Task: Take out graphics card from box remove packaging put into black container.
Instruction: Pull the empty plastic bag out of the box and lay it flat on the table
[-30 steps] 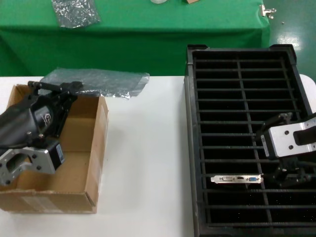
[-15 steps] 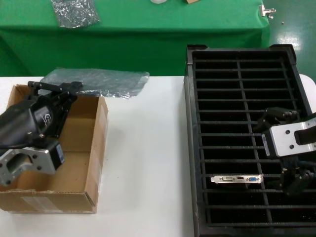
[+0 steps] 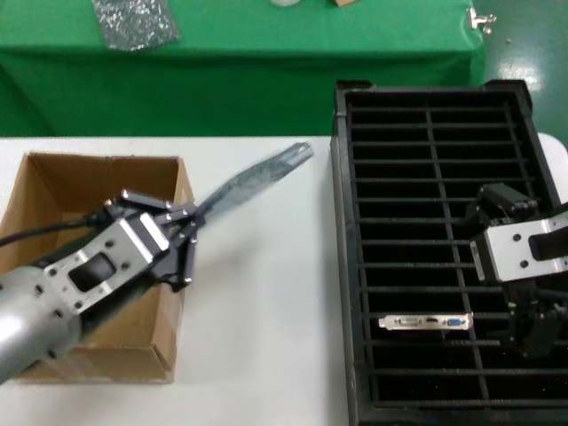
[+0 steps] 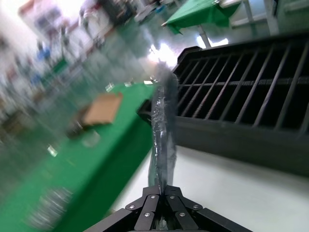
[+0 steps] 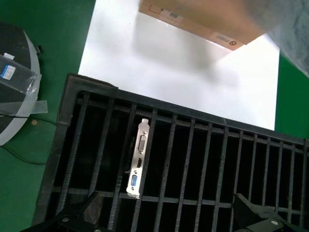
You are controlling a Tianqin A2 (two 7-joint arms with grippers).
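Note:
The graphics card (image 3: 424, 321) stands in a slot of the black container (image 3: 342, 222), silver bracket with blue port up; it also shows in the right wrist view (image 5: 137, 158). My right gripper (image 3: 532, 327) is open and empty above the slots just right of the card, apart from it (image 5: 164, 203). My left gripper (image 3: 185, 241) is over the right wall of the brown box (image 3: 53, 177) and is shut on one end of the packaging (image 3: 256, 177). The bag sticks out stiffly toward the container, above the white table. In the left wrist view the bag (image 4: 162, 121) rises from my shut gripper (image 4: 159, 189).
A green-covered table (image 3: 266, 53) stands behind, with a smaller silvery bag (image 3: 133, 19) on it. The white table (image 3: 266, 293) lies between box and container. In the right wrist view the box (image 5: 203, 19) and a round white stand (image 5: 12, 82) on the floor show.
My left gripper has swung right and back toward me and lifted the packaging, which lay flat behind the box. My right gripper has drawn slightly away from the card.

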